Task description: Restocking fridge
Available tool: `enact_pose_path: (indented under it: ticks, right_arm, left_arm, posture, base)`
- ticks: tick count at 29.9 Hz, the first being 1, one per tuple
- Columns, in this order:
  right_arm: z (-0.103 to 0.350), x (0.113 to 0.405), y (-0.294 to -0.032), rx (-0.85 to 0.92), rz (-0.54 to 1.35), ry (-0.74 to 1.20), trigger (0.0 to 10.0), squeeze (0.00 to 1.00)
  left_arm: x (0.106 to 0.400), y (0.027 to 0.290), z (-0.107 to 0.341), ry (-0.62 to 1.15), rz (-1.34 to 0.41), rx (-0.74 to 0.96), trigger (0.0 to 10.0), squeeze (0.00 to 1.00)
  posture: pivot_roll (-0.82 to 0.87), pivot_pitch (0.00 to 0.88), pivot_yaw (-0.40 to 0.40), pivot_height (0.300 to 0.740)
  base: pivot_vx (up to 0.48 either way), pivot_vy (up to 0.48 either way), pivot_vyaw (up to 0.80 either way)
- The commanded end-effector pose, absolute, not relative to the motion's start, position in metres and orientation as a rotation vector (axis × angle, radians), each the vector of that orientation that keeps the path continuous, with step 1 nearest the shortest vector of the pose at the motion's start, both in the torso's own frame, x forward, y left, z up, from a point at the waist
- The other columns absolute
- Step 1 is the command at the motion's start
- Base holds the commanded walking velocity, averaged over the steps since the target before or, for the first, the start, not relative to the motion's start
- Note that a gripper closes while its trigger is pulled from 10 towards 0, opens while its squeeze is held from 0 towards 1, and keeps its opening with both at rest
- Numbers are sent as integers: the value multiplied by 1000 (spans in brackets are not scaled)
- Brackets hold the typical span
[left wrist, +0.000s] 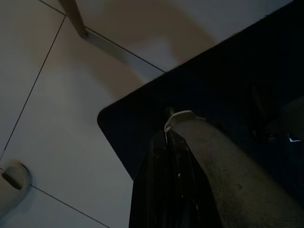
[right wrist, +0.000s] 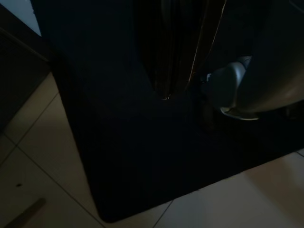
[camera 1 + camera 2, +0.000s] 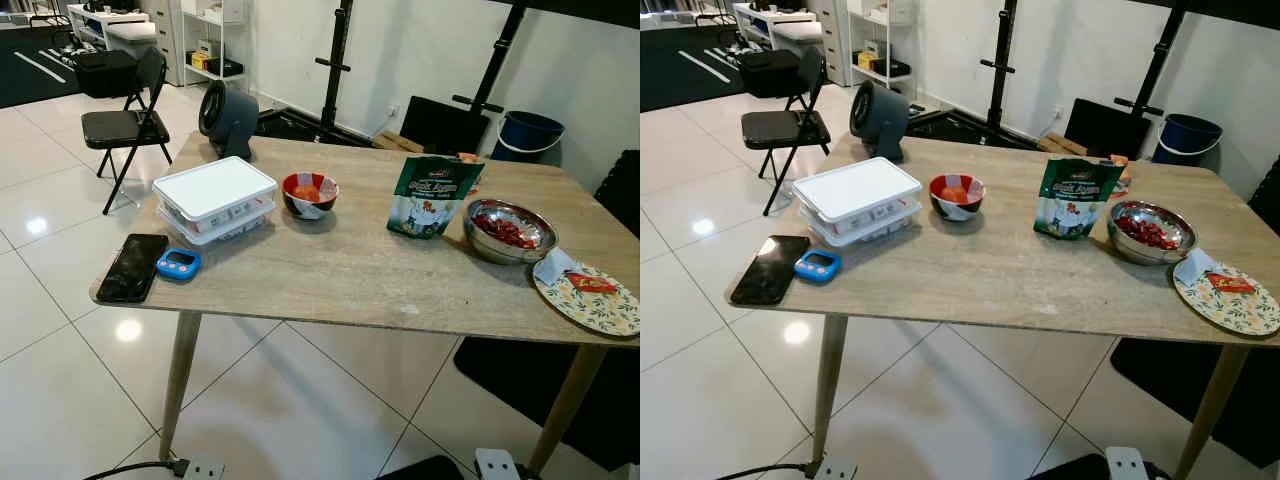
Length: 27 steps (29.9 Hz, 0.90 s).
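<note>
On the table (image 3: 330, 275) we logged: white lidded box (image 3: 214, 199), red bowl (image 3: 309, 194), green pouch (image 3: 433, 196), steel bowl (image 3: 510, 231), patterned plate (image 3: 590, 296). Nothing had been lifted; by our judgement, restocking had not begun. Whether either idle gripper was open, we couldn't tell.

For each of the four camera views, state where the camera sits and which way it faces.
Left and right eye views: on the head, looking forward and down at the wooden table, sharing the white container and green bag.
Left wrist view: looks down past dark fingers at tiles.
Right wrist view: looks down at a dark mat on the tiles.
</note>
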State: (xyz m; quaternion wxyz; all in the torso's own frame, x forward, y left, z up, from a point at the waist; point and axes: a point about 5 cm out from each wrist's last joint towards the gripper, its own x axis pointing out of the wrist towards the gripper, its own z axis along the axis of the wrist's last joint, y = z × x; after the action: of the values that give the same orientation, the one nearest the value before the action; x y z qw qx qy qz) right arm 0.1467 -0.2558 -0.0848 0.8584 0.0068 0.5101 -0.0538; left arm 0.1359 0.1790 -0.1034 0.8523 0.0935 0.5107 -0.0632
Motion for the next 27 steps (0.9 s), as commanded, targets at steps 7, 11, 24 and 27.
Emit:
enact_pose_path:
  ticks: [7, 11, 24, 27]
  right_arm:
    - [-84, 143, -264, 5, -123, 1087, 10000, 0]
    - [-84, 144, -263, -2, -113, 1088, 10000, 0]
    - [-84, 145, -259, 0, -110, 1089, 10000, 0]
    - [-85, 145, -259, 1, -112, 1090, 10000, 0]
  left_arm:
    - [122, 178, -109, 1141, -127, 189, 10000, 0]
    - [123, 178, -108, 1137, -120, 185, 10000, 0]
    - [114, 179, -111, 1165, -129, 192, 10000, 0]
    - [116, 179, -110, 1159, -129, 194, 10000, 0]
  posture:
    - [73, 0, -115, 740]
    - [75, 0, -119, 740]
    - [59, 0, -110, 740]
    - [56, 0, -109, 740]
  base:
    - [0, 0, 0]
    - [0, 0, 0]
    - [0, 0, 0]
    - [0, 0, 0]
